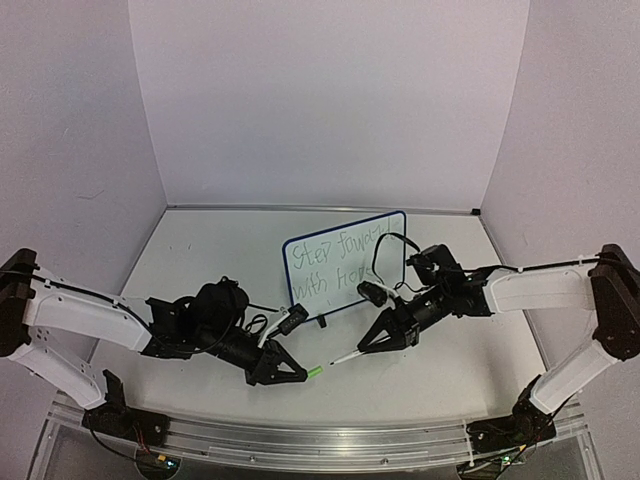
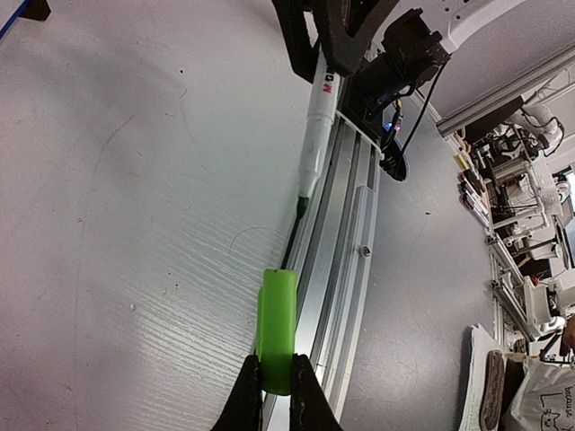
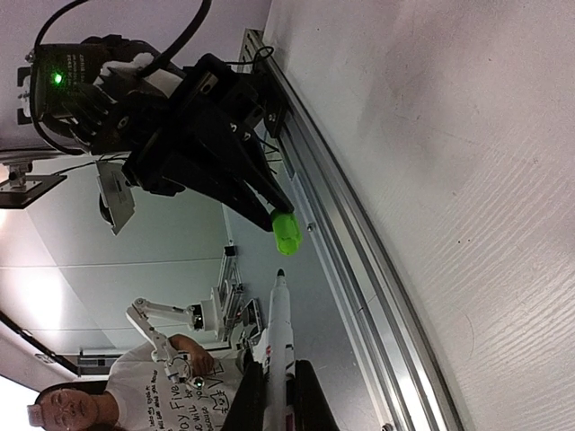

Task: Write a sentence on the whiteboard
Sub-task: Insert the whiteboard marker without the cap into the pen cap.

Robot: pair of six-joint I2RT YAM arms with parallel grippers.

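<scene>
Green cap [image 2: 277, 328], clenched in the left tool [image 2: 275, 377], near-centre of the bench [image 1: 200, 260]. White marker [image 3: 280, 341], clenched in the right tool [image 3: 277, 382] just right of it, tip toward the cap, not touching. We log the whiteboard [image 1: 345, 262] upright just beyond both, bearing the sentence [image 1: 340, 250] in two lines.

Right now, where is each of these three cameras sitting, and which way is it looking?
Top external: fixed above and behind the robot, looking down; shows the left arm, right arm and whiteboard.
Left wrist: behind the left gripper, facing the marker; its own fingers pinch the green cap.
Right wrist: behind the right gripper, facing the green cap; its own fingers pinch the marker.
Shared: both wrist views show green cap and marker, from opposite ends.
</scene>
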